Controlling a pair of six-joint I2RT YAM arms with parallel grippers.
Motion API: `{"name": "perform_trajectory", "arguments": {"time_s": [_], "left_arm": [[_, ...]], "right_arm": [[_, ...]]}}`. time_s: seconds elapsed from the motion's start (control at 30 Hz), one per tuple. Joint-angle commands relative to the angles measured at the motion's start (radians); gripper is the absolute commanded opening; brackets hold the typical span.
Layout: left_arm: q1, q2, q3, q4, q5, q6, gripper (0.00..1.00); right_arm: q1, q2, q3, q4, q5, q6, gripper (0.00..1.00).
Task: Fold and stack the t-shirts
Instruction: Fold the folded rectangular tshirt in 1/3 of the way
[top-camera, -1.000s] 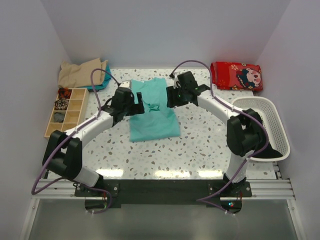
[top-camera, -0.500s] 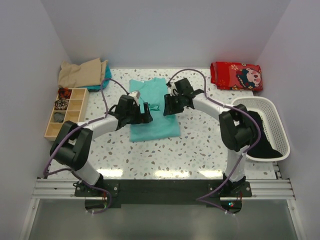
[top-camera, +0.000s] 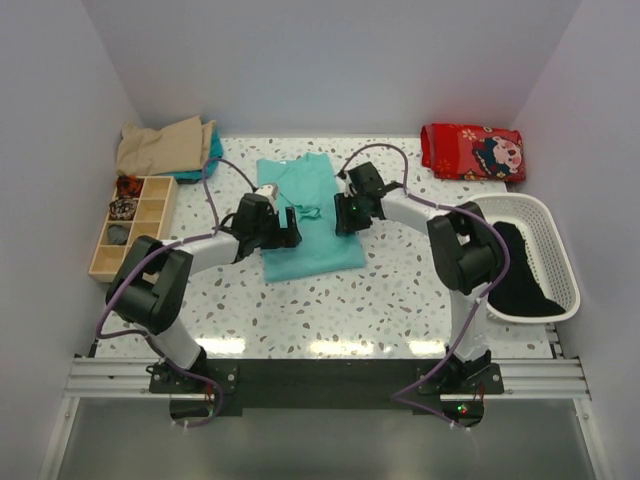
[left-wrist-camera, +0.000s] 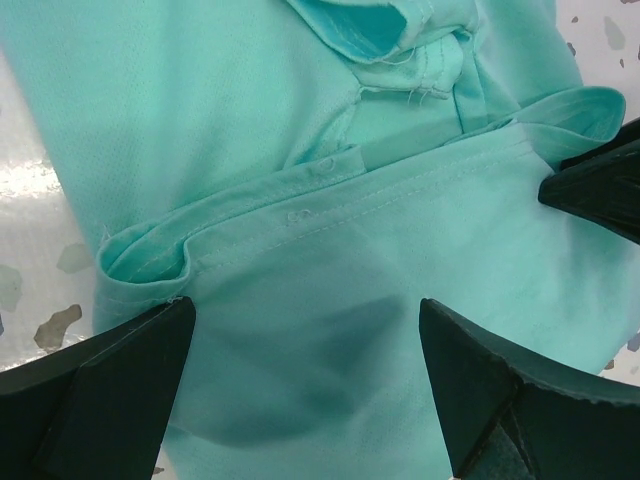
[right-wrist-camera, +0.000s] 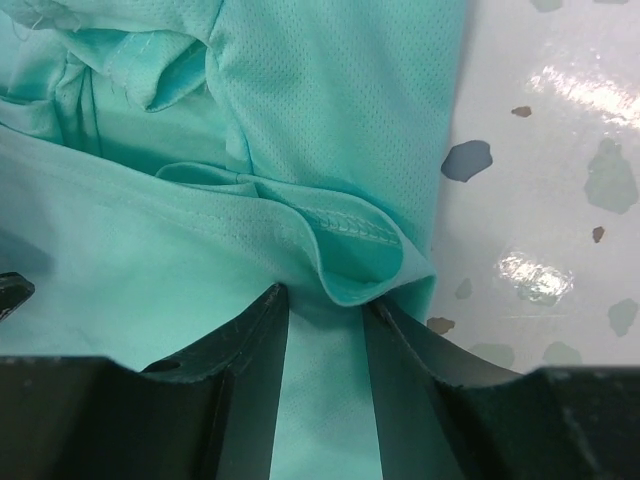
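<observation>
A teal-green t-shirt (top-camera: 312, 250) lies part-folded on the speckled table, its far end near the back. My left gripper (top-camera: 291, 223) hangs over the shirt's left side. In the left wrist view it (left-wrist-camera: 305, 310) is wide open just above the teal fabric (left-wrist-camera: 330, 230), with a hem fold ahead of it. My right gripper (top-camera: 343, 216) is at the shirt's right edge. In the right wrist view it (right-wrist-camera: 325, 300) stands narrowly open, with a curled hem fold (right-wrist-camera: 350, 245) at its tips. A tan shirt (top-camera: 162, 145) lies at the back left. A black garment (top-camera: 520, 275) lies in the basket.
A wooden compartment box (top-camera: 130, 225) stands at the left edge. A red patterned cloth (top-camera: 472, 150) lies at the back right. A white laundry basket (top-camera: 545, 212) stands at the right edge. White walls close in the table on three sides.
Both grippers have moved down and a little nearer over the teal shirt. The shirt's near edge has shifted slightly toward the back.
</observation>
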Motion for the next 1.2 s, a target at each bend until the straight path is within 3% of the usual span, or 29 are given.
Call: {"name": "perform_trajectory", "arguments": {"time_s": [0.0,0.23,0.5,0.63,0.83,1.17], "left_arm": [[0.013,-0.009,-0.026,0.068,-0.046,0.055,1.0],[0.013,-0.101,0.013,0.06,-0.032,0.081,1.0],[0.031,-0.253,0.029,-0.079,-0.032,0.054,1.0],[0.057,-0.273,-0.063,-0.121,0.061,0.005,1.0],[0.076,-0.39,-0.311,0.011,0.111,-0.135,1.0],[0.076,-0.486,-0.425,0.001,0.14,-0.146,0.97]], "right_arm": [[-0.027,-0.031,-0.023,0.045,0.052,-0.034,0.43],[-0.027,-0.162,-0.037,0.09,-0.034,-0.043,0.55],[-0.075,-0.298,-0.073,-0.011,0.079,-0.06,0.63],[-0.105,-0.332,-0.155,-0.025,0.039,-0.04,0.64],[-0.119,-0.403,-0.32,0.028,-0.048,-0.002,0.64],[-0.138,-0.368,-0.426,0.099,-0.188,0.041,0.64]]}}
